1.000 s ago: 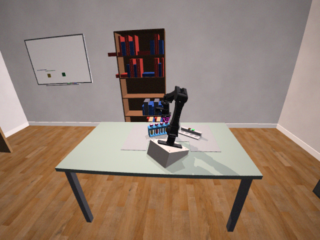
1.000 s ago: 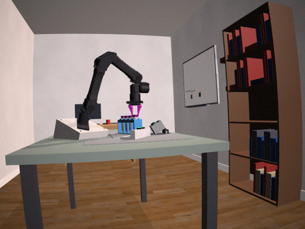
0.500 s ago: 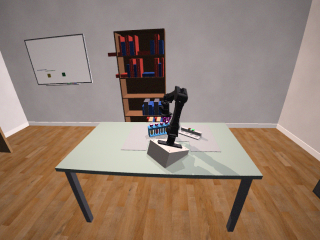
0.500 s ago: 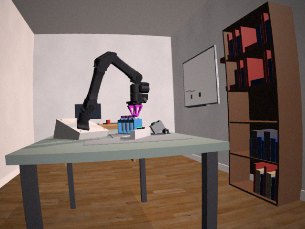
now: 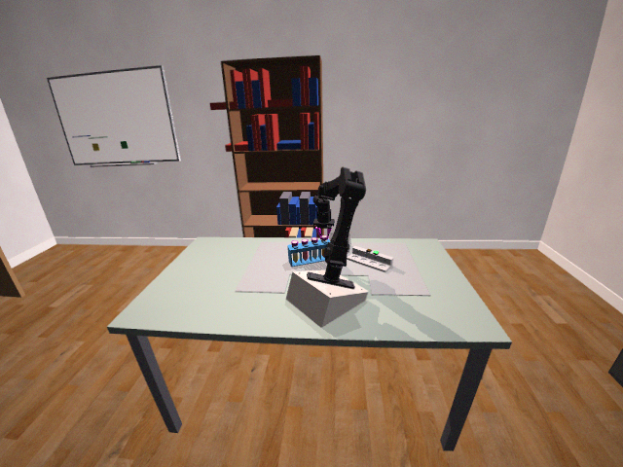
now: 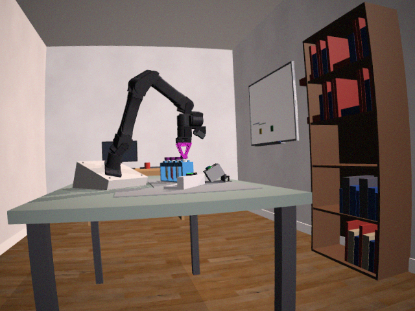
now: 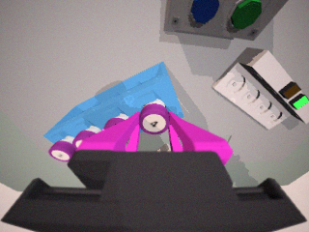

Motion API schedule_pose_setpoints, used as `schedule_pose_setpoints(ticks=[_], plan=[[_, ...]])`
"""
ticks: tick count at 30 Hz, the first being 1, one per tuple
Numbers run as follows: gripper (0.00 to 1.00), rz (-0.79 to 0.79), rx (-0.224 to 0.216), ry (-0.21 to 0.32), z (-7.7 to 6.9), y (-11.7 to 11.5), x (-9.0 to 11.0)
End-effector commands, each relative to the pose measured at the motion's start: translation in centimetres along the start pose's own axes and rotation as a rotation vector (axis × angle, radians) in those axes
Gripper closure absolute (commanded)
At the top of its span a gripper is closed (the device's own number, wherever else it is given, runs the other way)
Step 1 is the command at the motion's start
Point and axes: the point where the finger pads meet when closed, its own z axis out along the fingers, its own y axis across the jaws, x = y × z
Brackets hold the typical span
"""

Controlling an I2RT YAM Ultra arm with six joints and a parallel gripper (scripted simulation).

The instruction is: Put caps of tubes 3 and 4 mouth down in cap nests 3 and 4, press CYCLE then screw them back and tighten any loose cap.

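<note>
My gripper is shut on the cap of tube 4, a purple cap whose white dot reads 4, over the last place of the blue decapping station. Whether its thread still grips the tube I cannot tell. Three more purple caps stand in a row on the other tubes; their dots are not readable. The white cap tray shows its cap nests with no cap in them. Its green lamp is bright; the amber lamp is dark.
The grey key desk stands beyond the station, with the blue CYCLE key and the green READY key. The cap tray lies to the right of the station, in the wrist view.
</note>
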Motion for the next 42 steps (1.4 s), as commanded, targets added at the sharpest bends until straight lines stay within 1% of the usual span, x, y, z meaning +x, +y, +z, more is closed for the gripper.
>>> schedule_pose_setpoints(ticks=[1,3,5,20,22,27,34,35,42], plan=[[1.0,0.263,-0.008,-0.016,-0.32,0.07,-0.41],[1.0,0.363,-0.009,-0.016,-0.32,0.07,-0.41],[1.0,0.363,-0.009,-0.016,-0.32,0.07,-0.41],[1.0,1.113,-0.014,-0.012,-0.32,0.07,-0.41],[1.0,1.113,-0.014,-0.012,-0.32,0.07,-0.41],[1.0,1.354,-0.016,-0.011,-0.32,0.07,-0.41],[1.0,1.354,-0.016,-0.011,-0.32,0.07,-0.41],[0.51,1.354,-0.016,-0.011,-0.18,0.07,-0.41],[0.51,1.353,-0.016,-0.011,-0.18,0.07,-0.41]])
